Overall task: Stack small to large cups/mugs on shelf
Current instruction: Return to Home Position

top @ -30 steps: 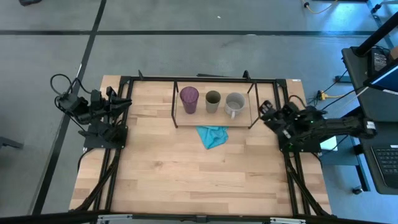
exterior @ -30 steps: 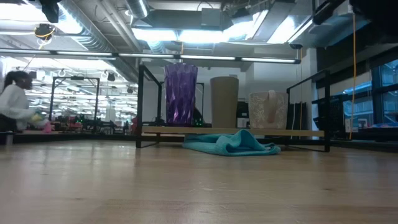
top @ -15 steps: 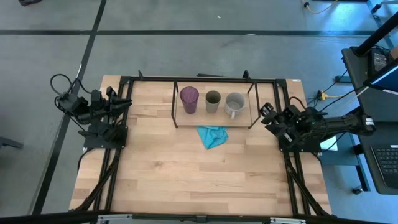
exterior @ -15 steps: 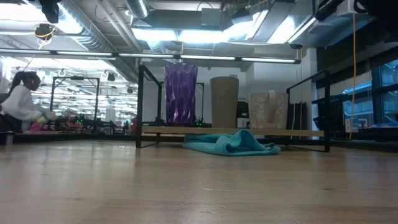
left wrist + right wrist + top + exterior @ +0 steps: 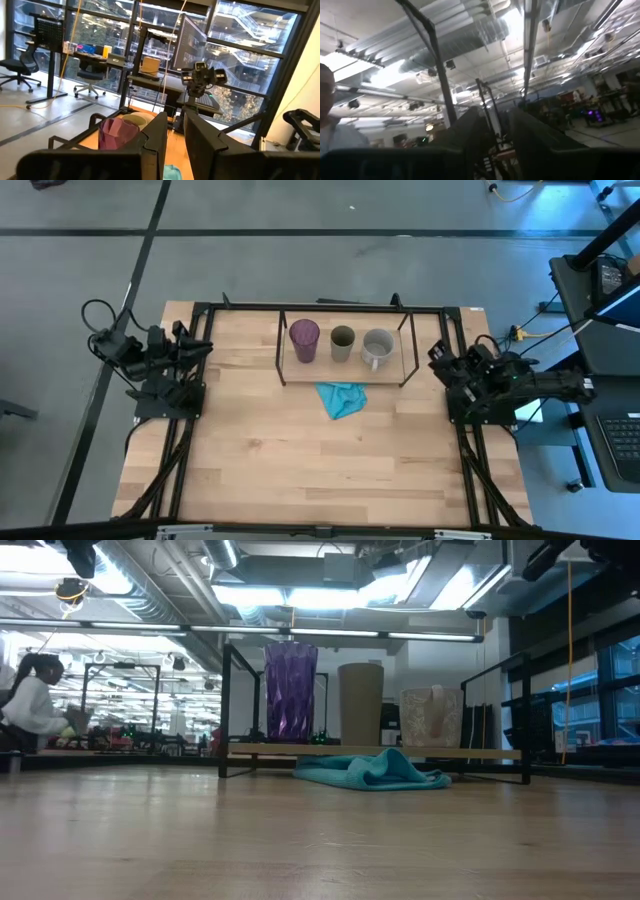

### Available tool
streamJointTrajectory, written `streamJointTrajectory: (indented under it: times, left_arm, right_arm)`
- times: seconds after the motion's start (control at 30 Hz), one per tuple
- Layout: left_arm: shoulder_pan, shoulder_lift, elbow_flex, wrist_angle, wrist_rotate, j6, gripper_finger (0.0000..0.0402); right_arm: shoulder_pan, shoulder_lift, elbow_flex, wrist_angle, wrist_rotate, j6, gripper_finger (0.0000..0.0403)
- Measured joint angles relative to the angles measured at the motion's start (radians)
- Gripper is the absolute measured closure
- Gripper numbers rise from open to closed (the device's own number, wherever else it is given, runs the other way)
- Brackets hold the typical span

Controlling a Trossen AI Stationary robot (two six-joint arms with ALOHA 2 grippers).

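Observation:
The purple tumbler (image 5: pixel 304 340), the olive-green cup (image 5: pixel 342 342) and the grey mug (image 5: pixel 377 348) stand upright in a row on the shelf's wooden board (image 5: pixel 328 371). In the low view the tumbler (image 5: pixel 291 690) is at the left, the cup (image 5: pixel 361 703) in the middle and the mug (image 5: pixel 432 717) at the right. My left gripper (image 5: pixel 203 346) is part open and empty at the table's left edge. My right gripper (image 5: pixel 437 358) is open and empty at the right edge, right of the shelf, and points upward (image 5: pixel 500 135).
A crumpled teal cloth (image 5: pixel 341 397) lies on the table just in front of the shelf. A black frame (image 5: pixel 330 307) runs along the far edge and both sides. A person (image 5: pixel 35 705) shows in the room behind; another shows in the right wrist view (image 5: pixel 332 120).
My right gripper has drawn back a little toward the table's right edge, away from the shelf. The cups and the cloth have stayed where they were.

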Motion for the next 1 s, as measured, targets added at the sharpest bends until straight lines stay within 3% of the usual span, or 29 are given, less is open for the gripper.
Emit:
streamJointTrajectory:
  times: [0.4,1.0]
  left_arm:
    - [0.000,0.000,0.000,-0.012,0.003,-0.007,0.0342]
    - [0.000,0.000,0.000,-0.046,0.000,-0.038,0.0342]
  right_arm:
    - [0.000,-0.134,0.000,-0.114,0.101,-0.016,0.0291]
    - [0.000,-0.241,0.000,-0.208,0.149,-0.026,0.0291]
